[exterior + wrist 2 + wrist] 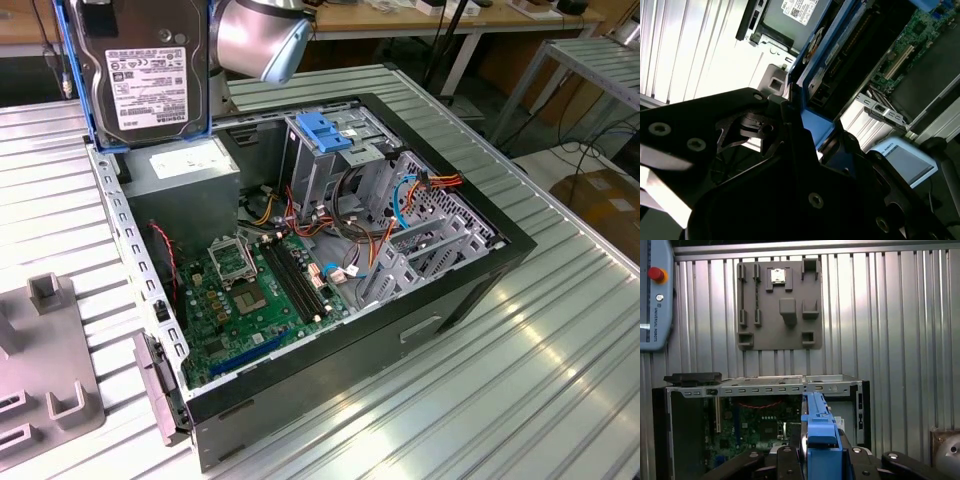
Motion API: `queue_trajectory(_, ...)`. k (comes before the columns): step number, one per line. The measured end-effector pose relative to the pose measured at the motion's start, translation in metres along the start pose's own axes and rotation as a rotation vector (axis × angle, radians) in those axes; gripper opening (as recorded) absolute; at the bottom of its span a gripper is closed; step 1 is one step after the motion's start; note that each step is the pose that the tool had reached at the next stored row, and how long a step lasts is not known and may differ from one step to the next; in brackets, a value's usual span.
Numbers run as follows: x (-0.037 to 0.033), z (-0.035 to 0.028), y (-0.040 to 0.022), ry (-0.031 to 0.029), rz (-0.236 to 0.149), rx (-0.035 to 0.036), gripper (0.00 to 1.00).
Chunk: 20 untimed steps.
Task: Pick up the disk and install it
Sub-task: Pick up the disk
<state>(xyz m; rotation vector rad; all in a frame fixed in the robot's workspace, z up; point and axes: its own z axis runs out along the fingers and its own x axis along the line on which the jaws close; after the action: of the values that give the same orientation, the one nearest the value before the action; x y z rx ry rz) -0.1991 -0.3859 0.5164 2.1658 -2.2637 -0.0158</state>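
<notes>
Silver-grey disk (145, 70), blue bracket round its edges, hangs upright with its label facing out at the exterior view's upper left. It sits off every surface, above the corner of the open computer case (330, 405) nearest the grey power-supply box (185, 172). Gripper (821, 452) is clamped on it: in the first wrist view the blue bracket edge sits between the black fingers.

Pick-up: judged done, since the disk is lifted and held.

Install: not yet done. The metal cage with a blue tab (322, 150) inside the case stands well apart from the disk. The green circuit board (255, 300) lies exposed on the case floor.
</notes>
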Motion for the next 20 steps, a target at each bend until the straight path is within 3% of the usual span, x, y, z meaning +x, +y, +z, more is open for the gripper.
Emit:
queue_trajectory(9, 0.0045, 0.0004, -0.0109, 0.0000, 0.000, -0.0001, 0.37)
queue_trajectory(20, 0.0071, 0.0007, -0.0316, 0.0000, 0.000, -0.0001, 0.37)
